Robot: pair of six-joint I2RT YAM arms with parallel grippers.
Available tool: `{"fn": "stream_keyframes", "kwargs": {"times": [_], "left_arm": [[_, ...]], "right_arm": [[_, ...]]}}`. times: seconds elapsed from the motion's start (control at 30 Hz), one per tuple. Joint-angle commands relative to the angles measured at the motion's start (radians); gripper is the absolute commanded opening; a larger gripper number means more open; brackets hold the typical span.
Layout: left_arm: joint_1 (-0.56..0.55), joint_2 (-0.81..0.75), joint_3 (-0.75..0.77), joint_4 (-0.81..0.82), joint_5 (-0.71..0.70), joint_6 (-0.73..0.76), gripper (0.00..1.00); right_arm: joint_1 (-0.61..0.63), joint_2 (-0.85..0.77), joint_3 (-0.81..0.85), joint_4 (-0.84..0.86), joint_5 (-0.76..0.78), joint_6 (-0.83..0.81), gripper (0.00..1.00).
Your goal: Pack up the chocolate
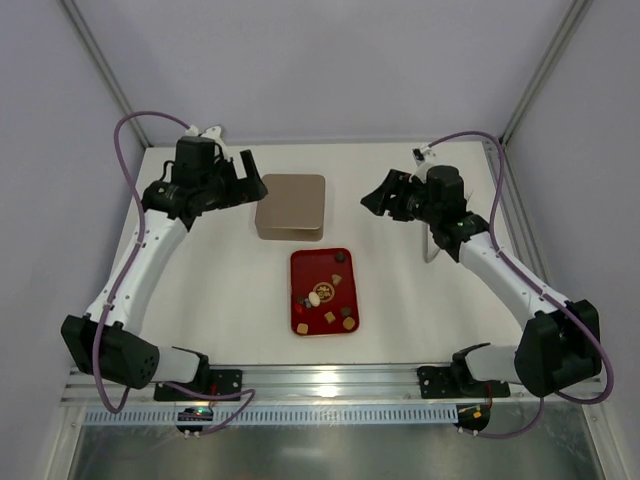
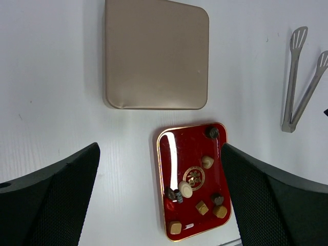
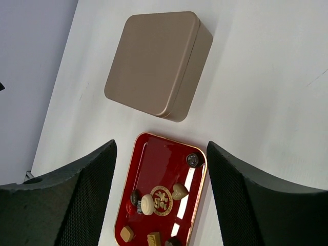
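Both tools, left point(image 1: 243, 180) and right point(image 1: 380, 200), hang open and empty at mid-frame either side of the closed gold tin point(image 1: 291, 206), chocolates point(image 1: 322, 294) on the red tray point(image 1: 305, 262) below it, so I'd descend slowly, square over one piece.

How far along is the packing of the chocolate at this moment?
Several chocolates lie loose on the red tray. The gold box stands closed beside it, and what is inside cannot be seen. Tongs lie on the table. Both the left gripper and the right gripper hang open and hold nothing. The tray pieces remain outside the box.
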Motion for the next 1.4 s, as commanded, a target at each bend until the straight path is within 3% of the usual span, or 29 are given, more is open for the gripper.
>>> {"fn": "stream_keyframes", "kwargs": {"times": [0.0, 0.13, 0.37, 0.57, 0.87, 1.37], "left_arm": [[-0.003, -0.031, -0.008, 0.049, -0.024, 0.027, 0.97], [-0.003, -0.011, -0.005, 0.049, -0.03, 0.024, 0.97], [-0.003, 0.078, 0.009, 0.087, -0.078, 0.036, 0.97], [-0.003, 0.235, 0.032, 0.144, -0.119, 0.042, 0.97], [-0.002, 0.465, 0.15, 0.164, -0.134, 0.027, 0.96], [-0.002, 0.637, 0.286, 0.115, -0.171, 0.024, 0.95]], "right_arm": [[-0.003, -0.008, -0.026, 0.062, 0.032, -0.041, 0.73], [-0.005, 0.177, 0.104, 0.107, -0.022, -0.043, 0.74], [-0.006, 0.671, 0.623, 0.073, -0.158, 0.026, 0.73], [-0.006, 0.961, 0.903, 0.016, -0.229, 0.127, 0.72], [0.015, 1.062, 0.953, 0.006, -0.257, 0.169, 0.7], [0.038, 1.142, 0.98, -0.083, -0.226, 0.21, 0.62]]}}
